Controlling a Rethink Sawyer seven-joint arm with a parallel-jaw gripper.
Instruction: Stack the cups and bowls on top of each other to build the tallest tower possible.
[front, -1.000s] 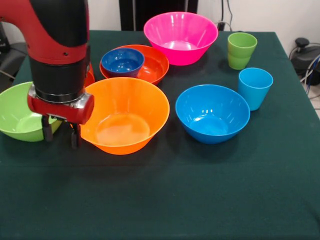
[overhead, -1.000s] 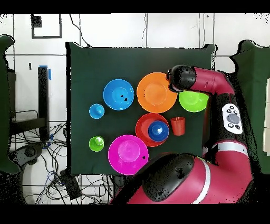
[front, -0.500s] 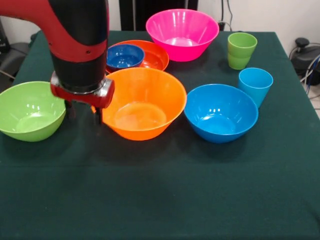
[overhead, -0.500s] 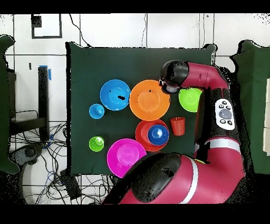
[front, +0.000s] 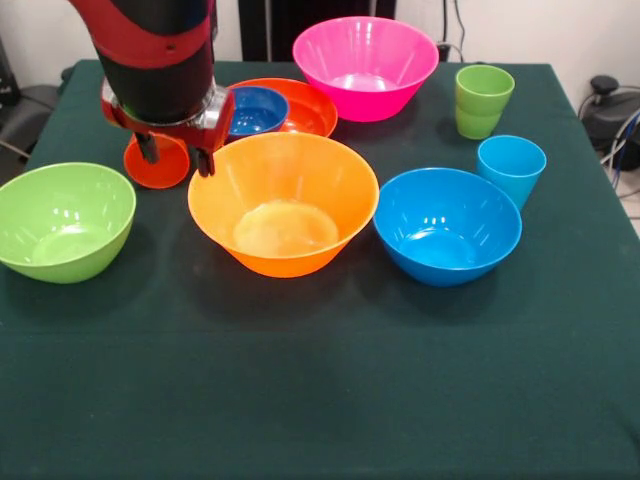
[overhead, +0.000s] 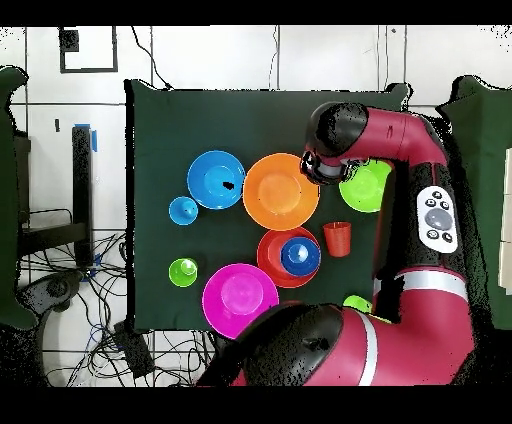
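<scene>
Clearly no tower exists yet: the large orange bowl (front: 284, 204) sits alone at the frame's centre, the blue bowl (front: 447, 225) just to its right and the lime green bowl (front: 63, 220) at the left edge. Glossy thin plastic like this should be light, stiff and slippery, so a pinch over the rim wall looks the safest hold. Upper left, the gripper (front: 177, 158) hangs with fingers parted and empty, at the orange bowl's far-left rim and in front of the orange cup (front: 157, 162) lying on its side.
</scene>
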